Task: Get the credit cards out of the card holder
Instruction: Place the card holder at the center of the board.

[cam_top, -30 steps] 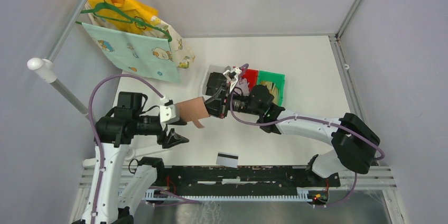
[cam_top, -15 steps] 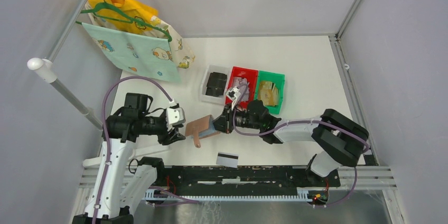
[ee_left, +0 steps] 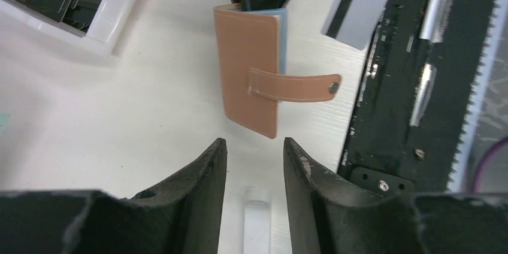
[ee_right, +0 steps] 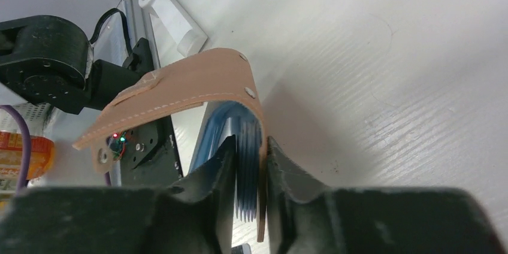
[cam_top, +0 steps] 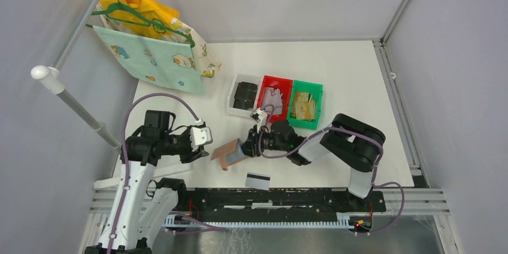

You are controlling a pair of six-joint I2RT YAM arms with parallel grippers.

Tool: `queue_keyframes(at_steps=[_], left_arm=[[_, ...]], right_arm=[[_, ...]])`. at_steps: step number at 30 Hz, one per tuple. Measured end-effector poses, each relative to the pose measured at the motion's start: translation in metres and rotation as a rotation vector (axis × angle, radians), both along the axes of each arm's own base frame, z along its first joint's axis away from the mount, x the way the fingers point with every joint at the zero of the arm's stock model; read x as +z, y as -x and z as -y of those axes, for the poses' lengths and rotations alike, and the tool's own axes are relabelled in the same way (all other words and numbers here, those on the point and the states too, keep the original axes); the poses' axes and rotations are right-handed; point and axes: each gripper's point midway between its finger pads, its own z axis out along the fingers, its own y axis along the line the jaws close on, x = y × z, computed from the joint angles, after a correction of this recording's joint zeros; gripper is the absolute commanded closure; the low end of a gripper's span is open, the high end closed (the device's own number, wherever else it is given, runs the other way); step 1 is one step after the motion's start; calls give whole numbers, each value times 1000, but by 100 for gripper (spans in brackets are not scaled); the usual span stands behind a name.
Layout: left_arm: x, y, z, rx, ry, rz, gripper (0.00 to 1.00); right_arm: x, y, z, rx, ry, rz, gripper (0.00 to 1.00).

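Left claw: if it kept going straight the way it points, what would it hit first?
Probably the brown card holder, straight ahead of the left claw and gripped by the right claw; depth is unclear.

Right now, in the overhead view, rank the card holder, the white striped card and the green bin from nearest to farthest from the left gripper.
1. The card holder, directly right of the left gripper.
2. The white striped card, lower right, toward the view's bottom.
3. The green bin, upper right, farther back.
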Motion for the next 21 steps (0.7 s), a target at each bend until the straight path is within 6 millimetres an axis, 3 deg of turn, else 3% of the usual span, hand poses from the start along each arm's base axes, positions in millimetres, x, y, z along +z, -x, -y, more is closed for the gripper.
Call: queue_keyframes(at_steps=[6,9,14,19,21], left_arm=[[-39,-30,1,81,19,38,65],[-56,-38,4,75,8,21,65],[-84,-37,12,25,-42,-12,66],[-97,-36,16,-8,-83,-38,70],[-98,-36,17,-12,-92,-36,63]], right_arm=[[-3,0,-1,6,-2,46,30],[-9,2,8,1,31,69,16],[0,2,24,-12,92,140,9],[35,-2,43,-41,118,258,2],[47,-4,54,-65,128,306,2]])
